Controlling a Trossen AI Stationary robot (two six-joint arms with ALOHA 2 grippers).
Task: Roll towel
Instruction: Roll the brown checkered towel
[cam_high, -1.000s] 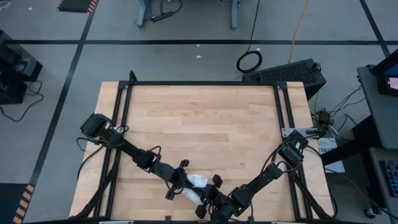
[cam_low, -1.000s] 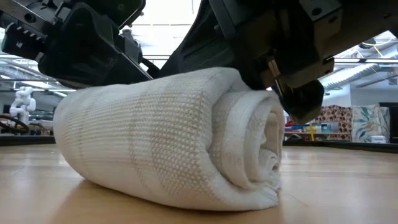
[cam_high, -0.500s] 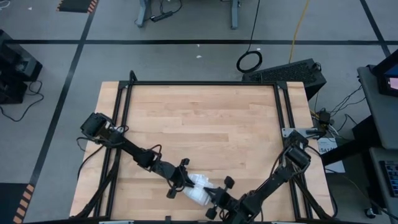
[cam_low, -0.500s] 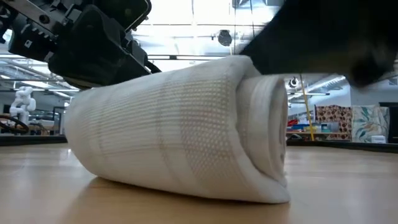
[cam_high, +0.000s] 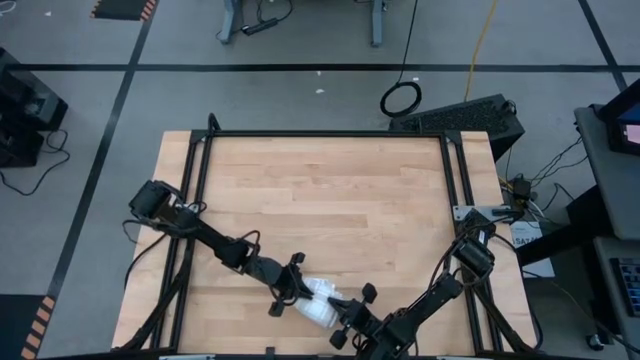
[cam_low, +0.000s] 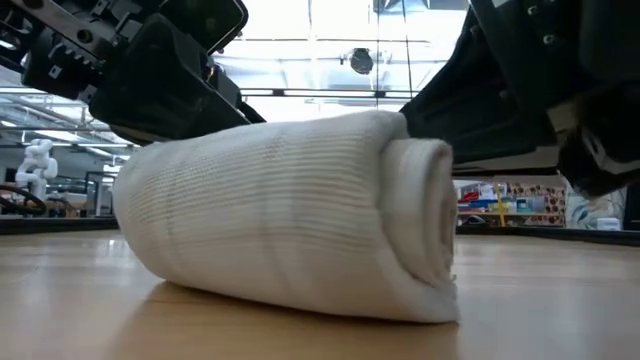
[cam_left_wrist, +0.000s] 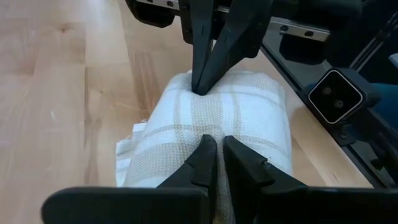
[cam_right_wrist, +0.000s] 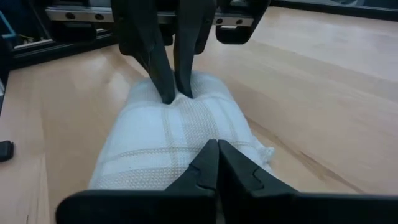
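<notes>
The towel (cam_low: 290, 230) is a white roll with faint grid lines. It lies on its side on the wooden table (cam_high: 320, 200), near the near edge, and also shows in the high view (cam_high: 320, 305). My left gripper (cam_left_wrist: 220, 142) stands over the roll from the table's left, fingers nearly together. My right gripper (cam_right_wrist: 216, 148) faces it from the right, fingers shut. Both sets of tips sit on the roll's upper side, a short way apart. My left gripper touches the upper side of the roll (cam_right_wrist: 186, 107) with its nearly shut fingertips (cam_right_wrist: 168, 93), slanting down from the table's left. Whether a bit of cloth sits between the tips, I cannot tell. The roll lies on the table. My right gripper presses its shut fingertips (cam_left_wrist: 202, 84) on the upper side of the roll (cam_left_wrist: 211, 104), slanting down from the table's right, opposite the left gripper. The cloth dents slightly around the tips.
Black frame rails (cam_high: 190, 200) run along the table's left and right sides and its far edge. The roll lies close to the near edge; the wide wooden surface beyond it stretches toward the far edge.
My right gripper has drawn back from the roll's right end, where one finger stood a second ago, and now sits on the roll's upper side. The roll has shifted slightly on the table, and its right end now looks rounder and more closed.
</notes>
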